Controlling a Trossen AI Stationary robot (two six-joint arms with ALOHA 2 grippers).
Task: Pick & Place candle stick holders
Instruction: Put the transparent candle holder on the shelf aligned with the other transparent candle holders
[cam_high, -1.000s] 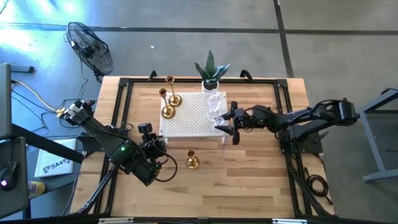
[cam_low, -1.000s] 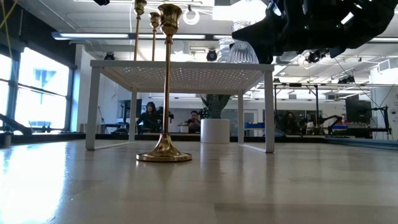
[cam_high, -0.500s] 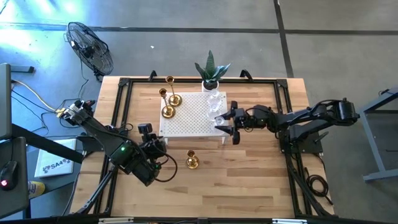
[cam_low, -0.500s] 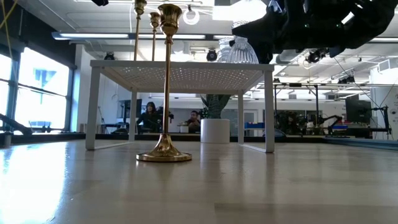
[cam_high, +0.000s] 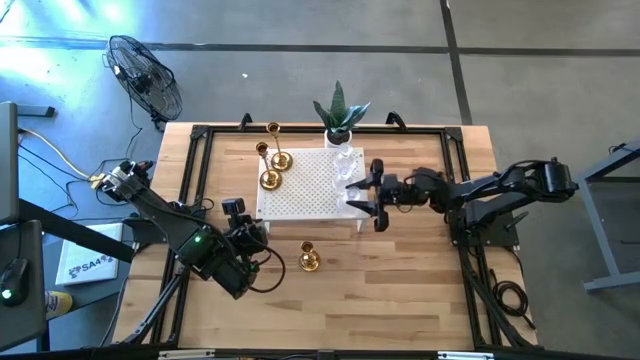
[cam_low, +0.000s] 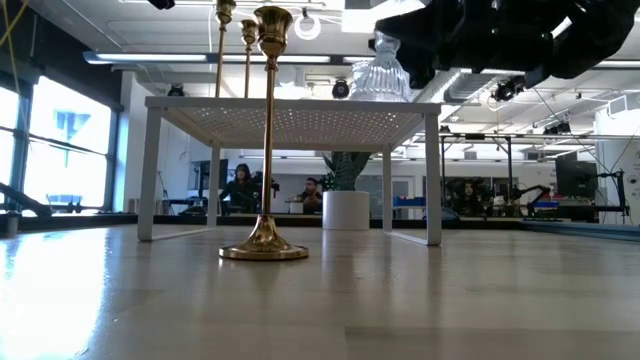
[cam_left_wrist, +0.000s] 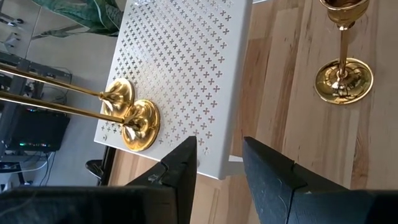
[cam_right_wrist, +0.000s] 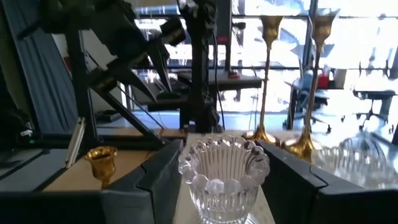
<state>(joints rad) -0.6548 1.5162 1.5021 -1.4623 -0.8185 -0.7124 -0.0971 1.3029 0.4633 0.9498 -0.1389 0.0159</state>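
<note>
1. Your right gripper (cam_high: 358, 194) sits just right of centre in the high view, at the right edge of the white perforated stand (cam_high: 300, 185). Its fingers (cam_right_wrist: 158, 171) sit on either side of a clear glass holder (cam_right_wrist: 224, 176), fairly wide apart. I can't tell if they're actually touching the glass, so don't count it as gripped.
2. That glass holder shows up in the low view too (cam_low: 378, 78), on top of the stand near its right corner, with the dark arm right over it.
3. More clear glass (cam_high: 347, 162) sits at the stand's upper right corner, just below the potted plant (cam_high: 339, 115).
4. Two gold holders (cam_left_wrist: 134, 118) stand side by side at the stand's left edge, bases touching or close to it.
5. One gold holder (cam_high: 309, 260) is on the wooden table (cam_high: 400, 290), below the stand, lower centre of the high view.
6. Your left gripper (cam_high: 255, 250) waits left of that gold one, not touching, fingers (cam_left_wrist: 183, 165) partly apart with nothing between them.
</note>
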